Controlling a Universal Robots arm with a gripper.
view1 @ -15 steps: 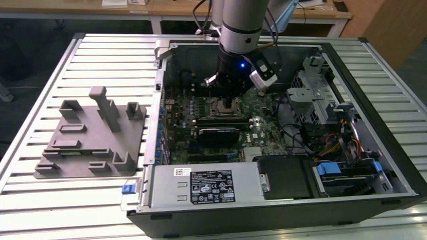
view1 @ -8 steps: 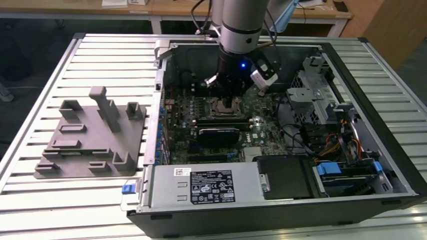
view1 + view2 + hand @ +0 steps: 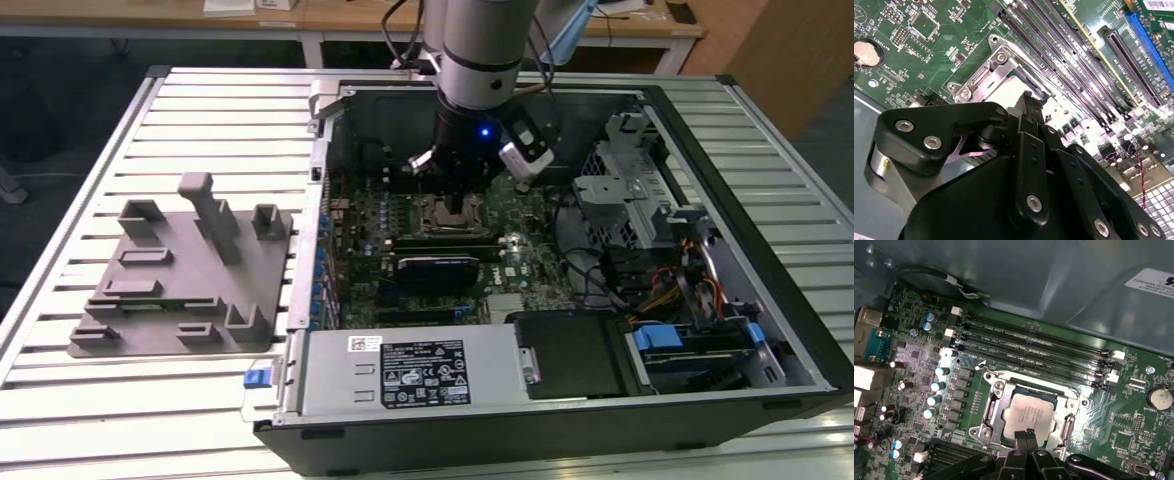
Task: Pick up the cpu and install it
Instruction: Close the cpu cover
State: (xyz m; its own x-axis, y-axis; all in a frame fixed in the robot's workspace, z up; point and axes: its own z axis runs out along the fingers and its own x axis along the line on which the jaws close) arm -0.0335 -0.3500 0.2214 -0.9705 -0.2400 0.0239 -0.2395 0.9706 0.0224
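Observation:
The cpu [image 3: 1029,412] is a flat square chip with a silver top, lying flat inside the metal socket frame [image 3: 991,412] on the green motherboard. My gripper [image 3: 1026,432] hangs right over it, its two black fingertips pressed together at the chip's edge with no gap showing. In the second wrist view the joined fingers [image 3: 1030,107] cover part of the cpu [image 3: 999,92]. In the exterior view the gripper [image 3: 461,206] reaches down into the open computer case over the socket [image 3: 438,212], hiding part of the chip.
Empty memory slots [image 3: 1034,350] run beside the socket, and capacitors [image 3: 936,387] stand on its other side. The case walls [image 3: 324,180], drive cage [image 3: 634,180] and power supply [image 3: 400,372] surround the board. A grey plastic tray [image 3: 174,285] with upright blocks sits at the exterior view's left.

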